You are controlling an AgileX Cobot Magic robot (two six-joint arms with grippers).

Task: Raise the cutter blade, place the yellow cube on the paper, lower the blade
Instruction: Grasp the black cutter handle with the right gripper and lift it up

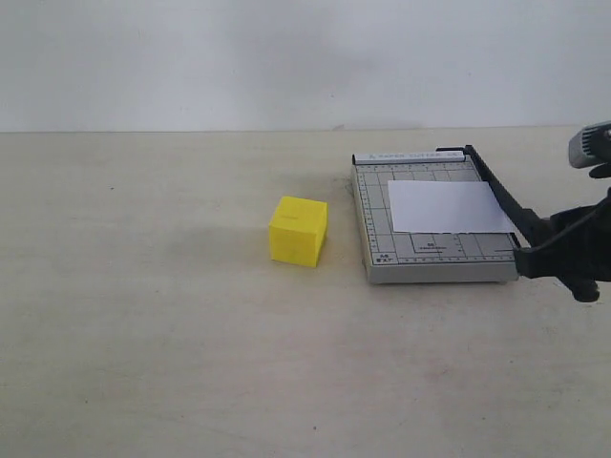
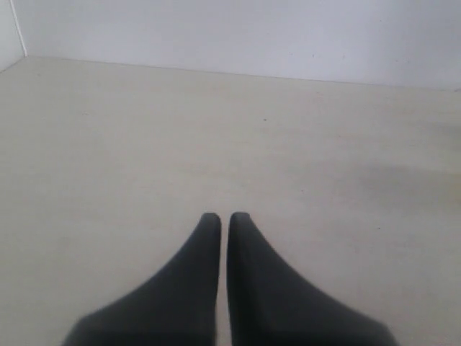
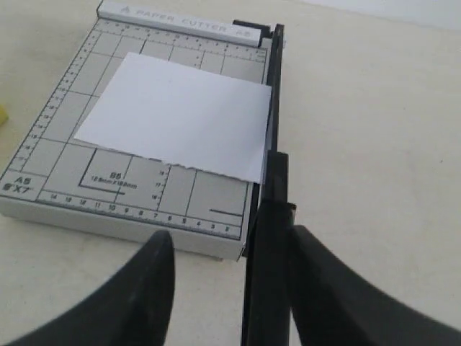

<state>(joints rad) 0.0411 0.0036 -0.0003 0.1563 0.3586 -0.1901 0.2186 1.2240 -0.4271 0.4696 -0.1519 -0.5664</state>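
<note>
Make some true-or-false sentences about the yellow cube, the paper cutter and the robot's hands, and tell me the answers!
1. The yellow cube sits on the paper. False: it stands on the table, beside the cutter board.
2. The paper lies on the grey cutter board. True.
3. The left hand is shut and holds nothing. True.
4. The right hand is far from the cutter blade. False: its open fingers stand on either side of the blade's handle.

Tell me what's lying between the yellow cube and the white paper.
Nothing loose. The exterior view shows only bare table, then a strip of grey cutter board, between cube and paper.
</note>
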